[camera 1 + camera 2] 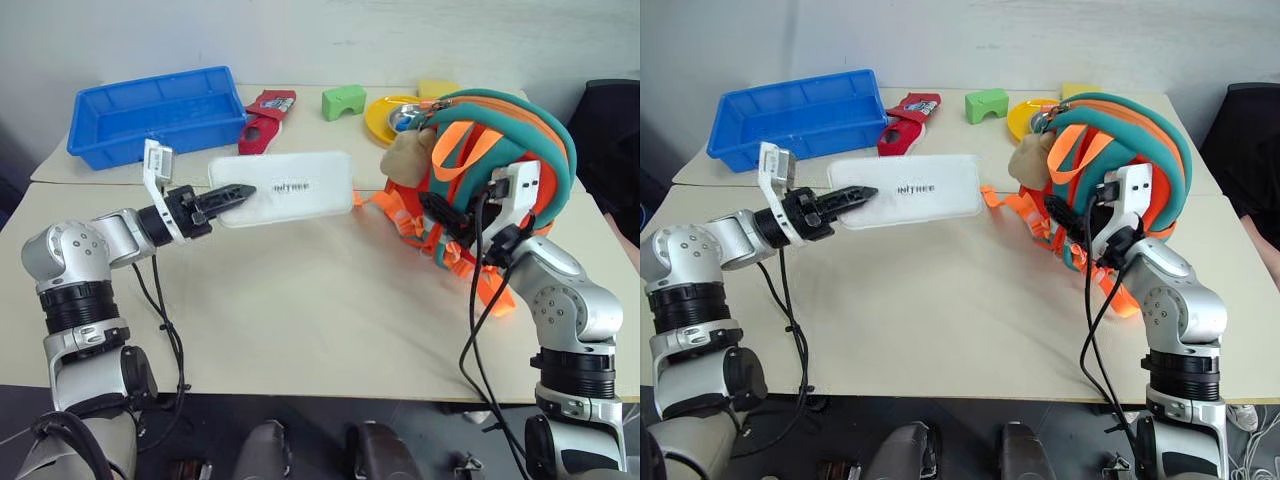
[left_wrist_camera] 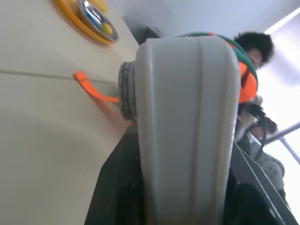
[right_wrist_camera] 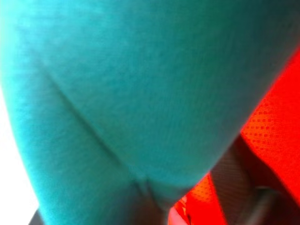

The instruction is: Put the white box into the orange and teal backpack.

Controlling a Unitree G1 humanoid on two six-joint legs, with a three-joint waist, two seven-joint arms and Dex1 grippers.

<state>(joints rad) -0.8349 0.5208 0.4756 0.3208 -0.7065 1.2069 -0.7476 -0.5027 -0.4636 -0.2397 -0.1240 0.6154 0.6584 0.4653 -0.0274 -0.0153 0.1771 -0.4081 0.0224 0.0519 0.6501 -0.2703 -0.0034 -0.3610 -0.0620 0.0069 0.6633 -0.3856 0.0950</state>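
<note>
We've got the left gripper (image 1: 232, 193) clamped on the box's (image 1: 295, 187) near end, holding it level above the bench (image 1: 300, 310). Right gripper (image 1: 440, 213) sits against the backpack (image 1: 500, 150), just right of the box; its jaws are partly open; can't tell if they're moving.

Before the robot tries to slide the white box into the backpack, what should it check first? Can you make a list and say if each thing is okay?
1. Left gripper shut on the white box: ok, it pinches the box's near end.
2. Box lifted and pointing toward the orange and teal backpack: ok.
3. Right gripper at the backpack: ok, its wrist view shows teal fabric right up close.
4. Right gripper actually holding the fabric: cannot tell.
5. Backpack mouth open wide enough for the box: cannot tell.
6. Path between box and backpack: not ok, the tan plush bear and orange straps lie between.
</note>
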